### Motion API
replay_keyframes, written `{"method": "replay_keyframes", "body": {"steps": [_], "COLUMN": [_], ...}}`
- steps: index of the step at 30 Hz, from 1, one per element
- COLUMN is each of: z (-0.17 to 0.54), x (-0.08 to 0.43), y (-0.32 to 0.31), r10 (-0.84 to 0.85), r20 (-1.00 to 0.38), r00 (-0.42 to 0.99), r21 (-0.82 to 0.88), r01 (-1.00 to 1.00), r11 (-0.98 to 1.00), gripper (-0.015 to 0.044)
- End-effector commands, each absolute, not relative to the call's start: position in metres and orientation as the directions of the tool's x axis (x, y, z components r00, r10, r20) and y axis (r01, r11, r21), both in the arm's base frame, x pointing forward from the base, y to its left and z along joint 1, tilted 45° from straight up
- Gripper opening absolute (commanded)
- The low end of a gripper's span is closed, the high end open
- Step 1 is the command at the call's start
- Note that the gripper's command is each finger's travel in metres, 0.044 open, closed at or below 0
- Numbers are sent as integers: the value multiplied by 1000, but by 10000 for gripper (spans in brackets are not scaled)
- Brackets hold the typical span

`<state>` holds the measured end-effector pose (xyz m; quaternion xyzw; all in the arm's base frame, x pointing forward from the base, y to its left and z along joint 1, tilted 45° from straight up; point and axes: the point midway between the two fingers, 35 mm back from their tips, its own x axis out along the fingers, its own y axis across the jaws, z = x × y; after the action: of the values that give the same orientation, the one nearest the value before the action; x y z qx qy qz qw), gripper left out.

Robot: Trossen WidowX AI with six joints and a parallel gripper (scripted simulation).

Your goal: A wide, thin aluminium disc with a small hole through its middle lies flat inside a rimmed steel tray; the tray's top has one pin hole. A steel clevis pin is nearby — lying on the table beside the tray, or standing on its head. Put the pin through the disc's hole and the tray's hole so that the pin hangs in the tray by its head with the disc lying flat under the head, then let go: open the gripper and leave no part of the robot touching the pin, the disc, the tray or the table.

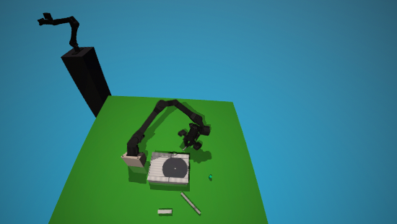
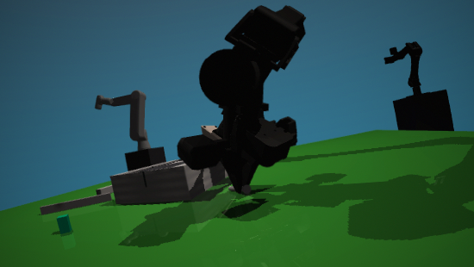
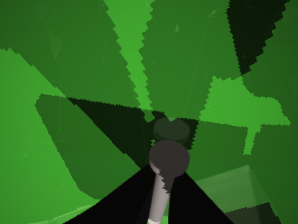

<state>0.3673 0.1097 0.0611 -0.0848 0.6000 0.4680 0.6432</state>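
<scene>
Top view: a black jointed robot arm (image 1: 149,122) reaches over a green table (image 1: 224,144) (image 2: 345,159) (image 3: 20,125). Its black two-finger gripper (image 1: 185,147) (image 2: 242,189) (image 3: 162,176) points down, well off the arm's base. Just below the jaws in this view is a pale steel rimmed tray (image 1: 155,171) (image 2: 151,188). A wide, dark grey aluminium disc (image 1: 175,174) lies in it, toward one side; a pale dot marks its middle hole. Farther from the jaws, past the tray, are a long pale bar (image 1: 190,203) (image 2: 75,203) and a short pale block (image 1: 164,212). A small teal block (image 1: 210,177) (image 2: 64,224) stands apart from the tray.

Exterior view: the fingers meet low over the table, beside the tray. The grey steel clevis pin (image 1: 184,148) (image 2: 246,189) (image 3: 169,158) shows at their tips. Whether it touches the table is hard to tell.

Wrist view: the jaws are nearly closed, with the pin's shank pinched between them. Its round head sits just beyond the tips; the shank slants back between the fingers.

The step in hand looks like grasping the pin, outside the tray. The next move calls for a clear lift, then turning the pin upright, head uppermost, and carrying it over the disc's hole. A slanted shank could catch the hole's edge and shift the disc.
</scene>
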Motion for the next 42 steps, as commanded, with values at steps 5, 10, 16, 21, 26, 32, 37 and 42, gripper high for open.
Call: {"method": "replay_keyframes", "body": {"steps": [5, 10, 16, 21, 26, 32, 37, 42], "z": [59, 72, 84, 94, 104, 108, 98, 89], "x": [367, 366, 364, 362, 361, 360, 359, 357], "y": [109, 98, 86, 76, 66, 62, 57, 43], "r10": [497, 499, 499, 499, 498, 498, 511, 527], "r20": [-853, -852, -852, -852, -852, -853, -844, -836], "r00": [-161, -159, -158, -158, -158, -158, -162, -152], "r21": [454, 453, 452, 452, 452, 451, 487, 527], "r01": [-698, -703, -704, -704, -704, -704, -629, -488], "r11": [553, 549, 548, 548, 549, 549, 605, 695], "gripper": [0, 0, 0, 0, 0, 0, 0, 0]}}
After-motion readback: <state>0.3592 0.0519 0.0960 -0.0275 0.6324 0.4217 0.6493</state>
